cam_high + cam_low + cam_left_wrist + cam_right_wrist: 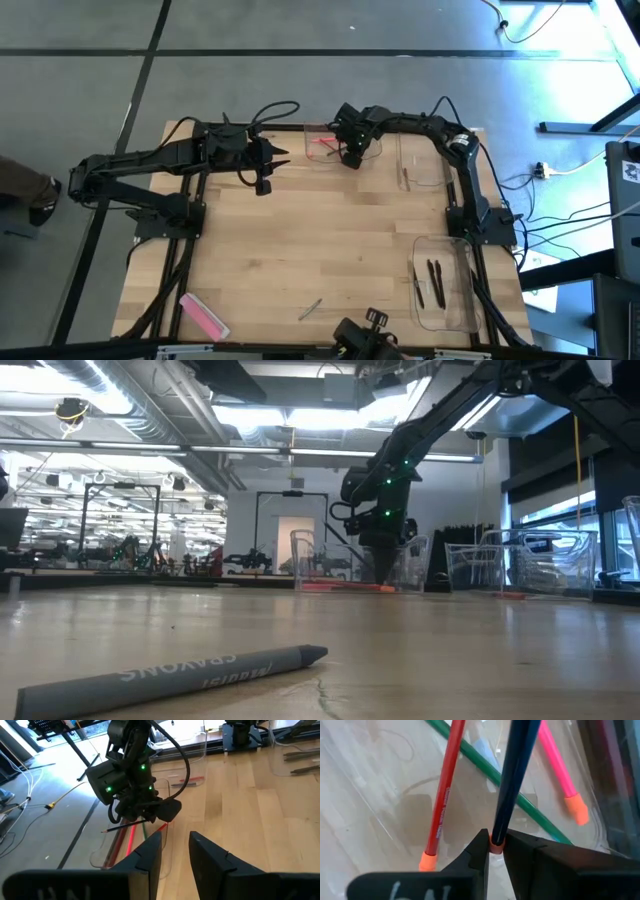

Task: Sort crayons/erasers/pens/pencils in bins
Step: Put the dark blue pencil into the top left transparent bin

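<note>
Dark blue pencil pinched at its eraser end between the right gripper fingertips, jaws shut on it. Shaft sticks out sideways from the fingers, long axis roughly across the gripper's own reach.

It hangs over the clear bin at the far edge of the table, mid-width. Inside that bin already: a red pencil, a green pencil, a pink pencil. The held one crosses above them and looks clear of the bin floor, though I cannot tell for certain.

The move ahead turns on this: the pencil is directly over its bin, so only a release is needed, I judge, perhaps a slight lowering first.

Left gripper sits just beside that bin on its left, fingers parted, nothing between them, facing the right arm's wrist.

Further out: a second bin at the far right with one item, a third bin at near right with dark pens. On the open table a grey crayon lies near centre front, and the pink eraser at near left. Left arm is the nearer one to both.
</note>
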